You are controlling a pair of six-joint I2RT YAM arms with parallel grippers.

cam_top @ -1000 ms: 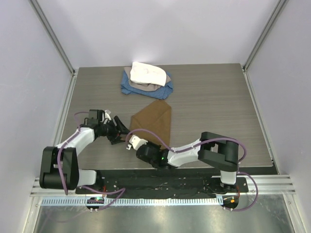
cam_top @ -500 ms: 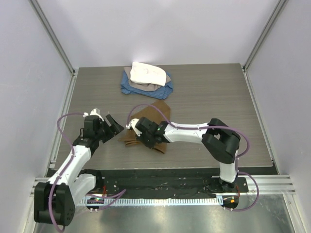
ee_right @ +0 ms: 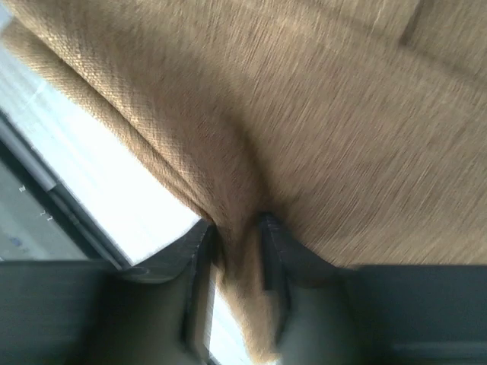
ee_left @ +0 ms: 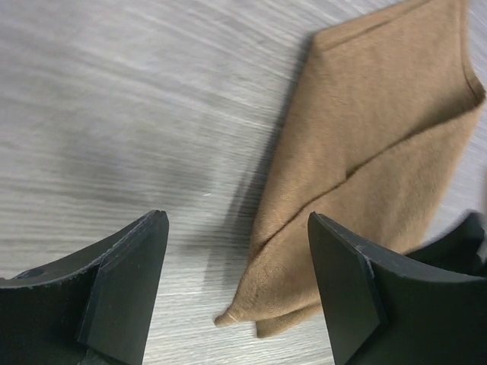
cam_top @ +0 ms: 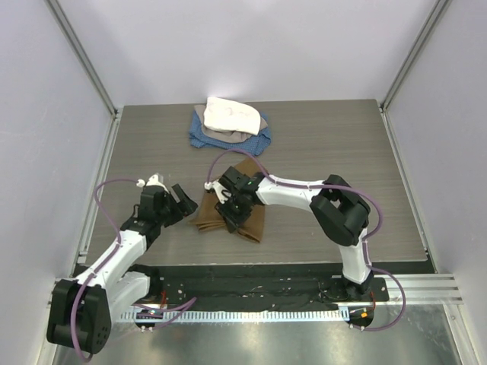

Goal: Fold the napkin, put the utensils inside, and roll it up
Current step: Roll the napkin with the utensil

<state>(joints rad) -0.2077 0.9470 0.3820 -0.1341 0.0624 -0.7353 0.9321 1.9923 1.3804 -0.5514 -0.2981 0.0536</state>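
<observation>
The napkin (cam_top: 253, 222), a plain tan-brown cloth folded over on itself, lies loose between the opening fingers of the right gripper (cam_top: 230, 211). The wrist view shows a raised ridge of the fabric between its two dark fingers (ee_right: 194, 258), which stand narrow, close on either side of the pleat. That gripper sits low on the napkin's left half. The rest of the cloth lies flat near the middle of the grey wood-grain bench (cam_top: 327, 144). Just to the left, the left gripper (cam_top: 181, 199) hangs over bare bench, spread wide with nothing held, facing a pointed corner of the napkin but apart from it. At the bench's far edge, well apart, a white cloth (cam_top: 228, 114) lies on a blue cloth (cam_top: 199, 138).
</observation>
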